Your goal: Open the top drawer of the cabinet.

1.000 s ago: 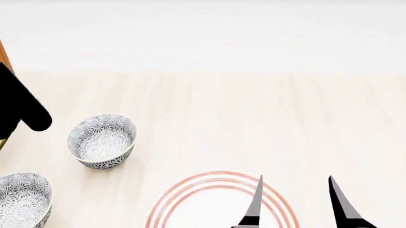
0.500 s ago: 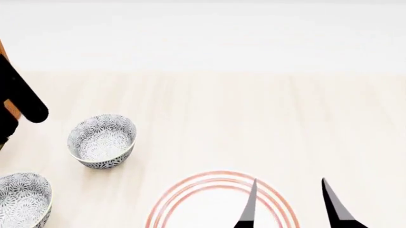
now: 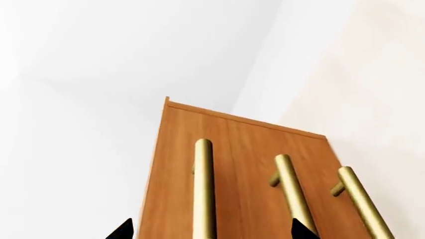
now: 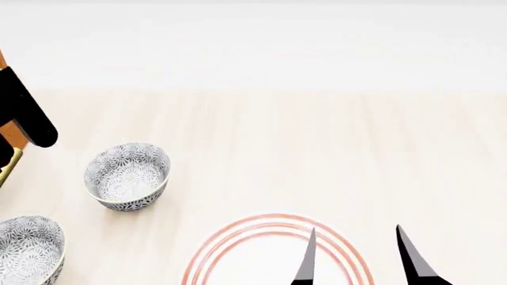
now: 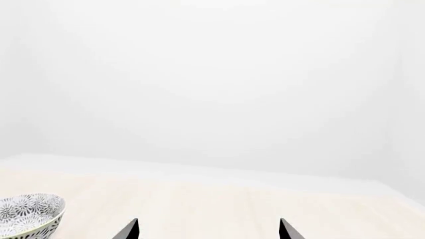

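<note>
In the left wrist view the orange-brown cabinet (image 3: 246, 169) fills the lower middle, front face toward me, with three brass bar handles. The handle nearest the cabinet's outer edge, away from the table, is the top drawer's handle (image 3: 204, 184); the top drawer (image 3: 176, 189) looks shut. My left gripper (image 3: 212, 228) is open, and its two black fingertips (image 3: 123, 230) straddle that handle without touching it. In the head view only a sliver of the cabinet (image 4: 3, 62) and my black left arm (image 4: 24, 113) show at the far left. My right gripper (image 4: 358, 258) is open and empty.
Two patterned bowls (image 4: 127, 175) (image 4: 28, 246) stand on the pale wood table near the cabinet; one also shows in the right wrist view (image 5: 30, 211). A white plate with red rings (image 4: 237, 243) lies under my right gripper. A white wall is behind.
My left arm has shifted further left and up in the head view, toward the cabinet. My right gripper has drawn back a little toward the view's bottom and to the left.
</note>
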